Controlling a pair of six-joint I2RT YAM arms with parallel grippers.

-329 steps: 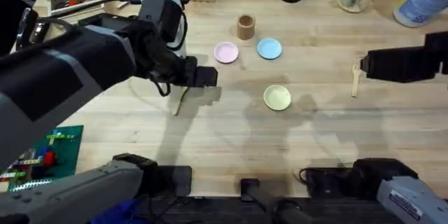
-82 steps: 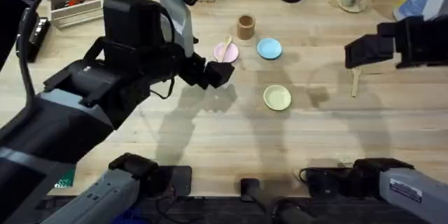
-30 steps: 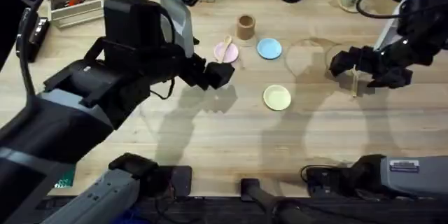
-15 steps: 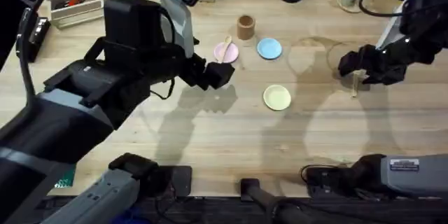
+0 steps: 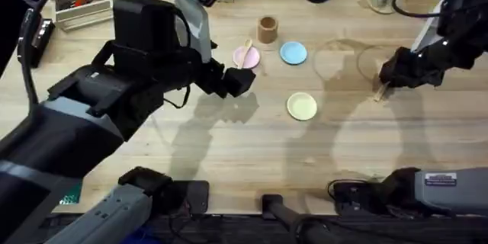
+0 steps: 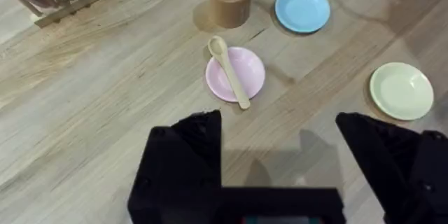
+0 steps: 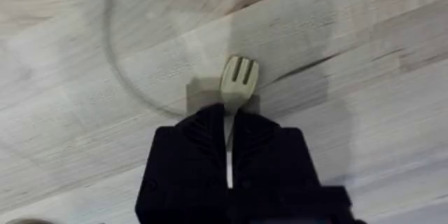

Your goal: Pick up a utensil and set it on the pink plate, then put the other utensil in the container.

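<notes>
Closed right gripper [image 7: 229, 155] on the wooden fork [image 7: 236, 82] within the last half-second and tilted it off its earlier line; brown container [image 5: 267, 29] next. Wooden spoon [image 6: 229, 71] already across pink plate [image 6: 253, 79]. Left gripper [image 6: 280, 157] spread, idle.

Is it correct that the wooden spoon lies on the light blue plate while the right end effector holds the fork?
Not quite. The left wrist view shows the spoon on the pink plate, not the blue one. The right end effector does hold the fork.
</notes>
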